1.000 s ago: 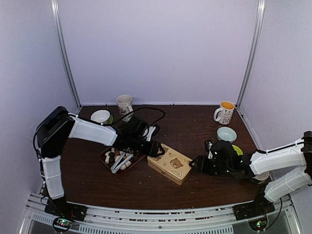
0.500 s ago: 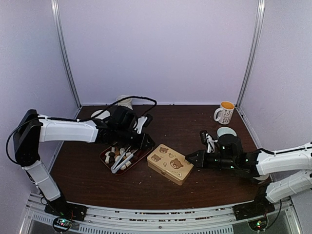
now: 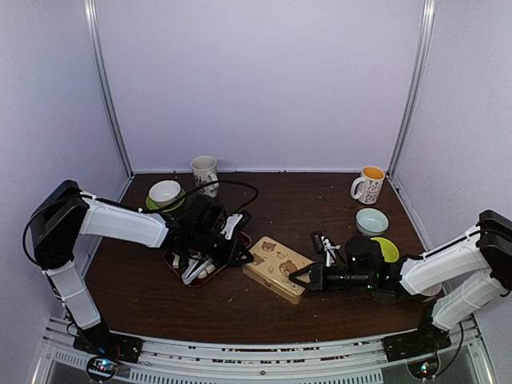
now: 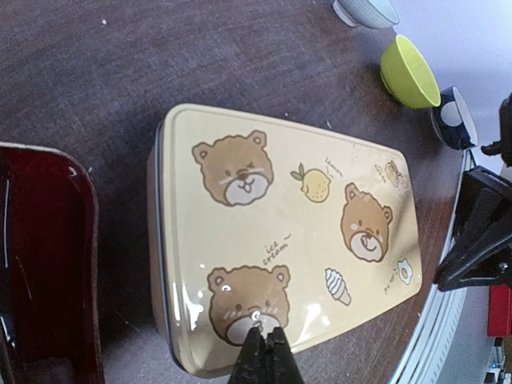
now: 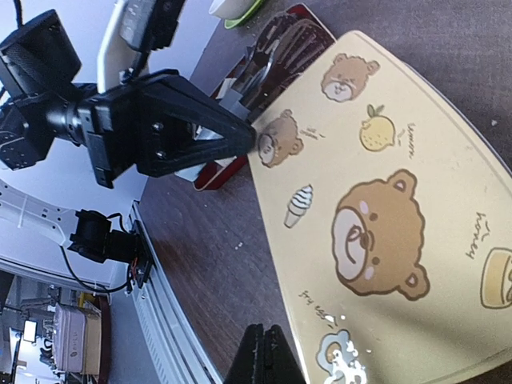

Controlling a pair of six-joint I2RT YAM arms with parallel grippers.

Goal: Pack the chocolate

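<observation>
The chocolate [image 3: 186, 258] lies as small white and brown pieces in a dark red tray [image 3: 172, 254], under silver tongs [image 3: 202, 266]. Right of the tray sits a closed cream tin [image 3: 276, 268] printed with bears, its lid filling the left wrist view [image 4: 296, 216] and the right wrist view [image 5: 400, 216]. My left gripper [image 3: 244, 258] is shut with nothing in it, tips [image 4: 268, 346] at the tin's tray-side edge. My right gripper [image 3: 294, 280] is shut and empty too, tips [image 5: 266, 342] low over the table at the tin's opposite edge.
A white mug [image 3: 205, 170] and a white bowl on a green plate [image 3: 164, 192] stand at the back left. At the right are an orange-filled mug [image 3: 370, 184], a pale blue bowl [image 3: 372, 220], a green bowl [image 4: 408, 72] and a dark dotted bowl [image 4: 454, 120].
Both grippers have gone from open to shut. The right gripper moved left to the tin's edge; the left one moved to the tin's other edge.
</observation>
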